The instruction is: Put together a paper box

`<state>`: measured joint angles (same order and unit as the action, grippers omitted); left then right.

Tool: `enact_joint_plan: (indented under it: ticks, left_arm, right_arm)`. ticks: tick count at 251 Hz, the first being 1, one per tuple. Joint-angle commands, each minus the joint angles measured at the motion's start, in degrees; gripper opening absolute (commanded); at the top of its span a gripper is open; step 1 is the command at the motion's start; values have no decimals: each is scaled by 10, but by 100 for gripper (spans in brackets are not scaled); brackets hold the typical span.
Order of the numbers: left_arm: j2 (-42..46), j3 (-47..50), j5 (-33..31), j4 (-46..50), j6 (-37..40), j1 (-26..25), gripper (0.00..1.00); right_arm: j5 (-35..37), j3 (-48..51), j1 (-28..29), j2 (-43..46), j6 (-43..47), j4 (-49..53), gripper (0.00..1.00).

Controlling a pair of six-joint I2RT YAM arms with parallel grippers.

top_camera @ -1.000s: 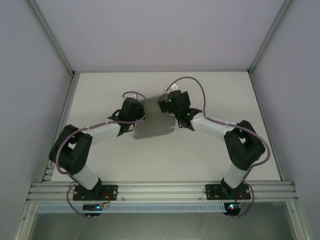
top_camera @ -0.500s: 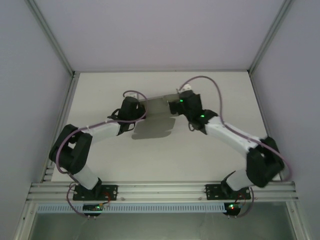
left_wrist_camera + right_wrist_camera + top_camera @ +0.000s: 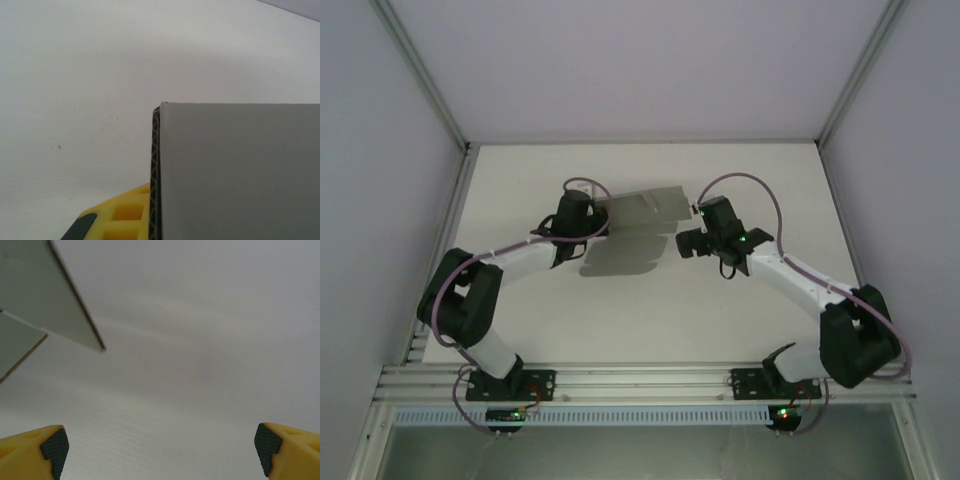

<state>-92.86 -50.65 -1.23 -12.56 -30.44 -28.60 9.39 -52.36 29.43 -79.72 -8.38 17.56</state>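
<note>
Bases of both arms sit at the near edge of the table (image 3: 520,310); farther in, we see the right gripper (image 3: 688,242) with its jaws spread wide and nothing between them, its yellow fingertips (image 3: 54,449) well apart; just left of it hangs the paper box (image 3: 645,205), a flat grey sheet raised above the table's middle, its shadow beneath; the left gripper (image 3: 598,214) is clamped tight on the sheet's left edge, one yellow finger (image 3: 125,220) pressed against the corrugated card.
</note>
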Motion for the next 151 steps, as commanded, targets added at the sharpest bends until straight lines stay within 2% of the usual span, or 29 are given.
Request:
enact_joint_plan:
  ticks: [1, 69, 117, 151]
  left_arm:
    - [6, -11, 20, -2, 16, 1, 0]
    - [-2, -5, 69, -24, 56, 0, 0]
    - [-6, -9, 92, -33, 69, -9, 0]
    - [-11, -12, 105, -46, 57, -14, 0]
  right_arm:
    - [-20, -49, -8, -23, -6, -7, 99]
    - [-100, -100, -9, -65, 37, 6, 99]
    - [-89, -124, -1, -102, 52, 5, 99]
    - [-43, -133, 17, -132, 51, -36, 98]
